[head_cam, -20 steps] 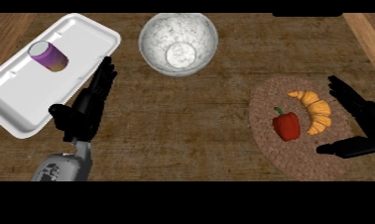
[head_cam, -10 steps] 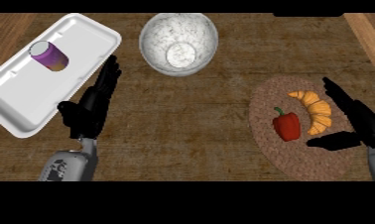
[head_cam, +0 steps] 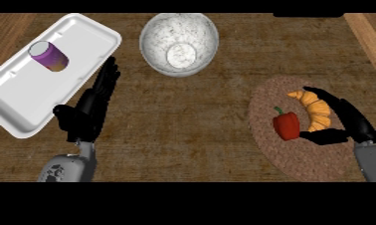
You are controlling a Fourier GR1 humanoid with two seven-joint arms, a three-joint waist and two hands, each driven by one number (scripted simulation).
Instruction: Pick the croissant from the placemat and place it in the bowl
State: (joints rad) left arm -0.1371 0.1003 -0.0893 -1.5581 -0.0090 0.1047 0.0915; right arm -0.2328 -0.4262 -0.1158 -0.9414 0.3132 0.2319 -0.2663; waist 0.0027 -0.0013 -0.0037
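Cupping croissant at placemat rt edge, right robot hand unclenched; bare counter btw it & bowl.

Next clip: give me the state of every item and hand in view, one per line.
croissant: on the placemat, not lifted
placemat: flat on the counter
red pepper: on the placemat
bowl: upright, empty
purple can: standing on the white tray
right hand: open, around the croissant
left hand: open, resting

We see the right hand cut off at the view's right edge. It hides part of the croissant's far side and the mat's rim there.
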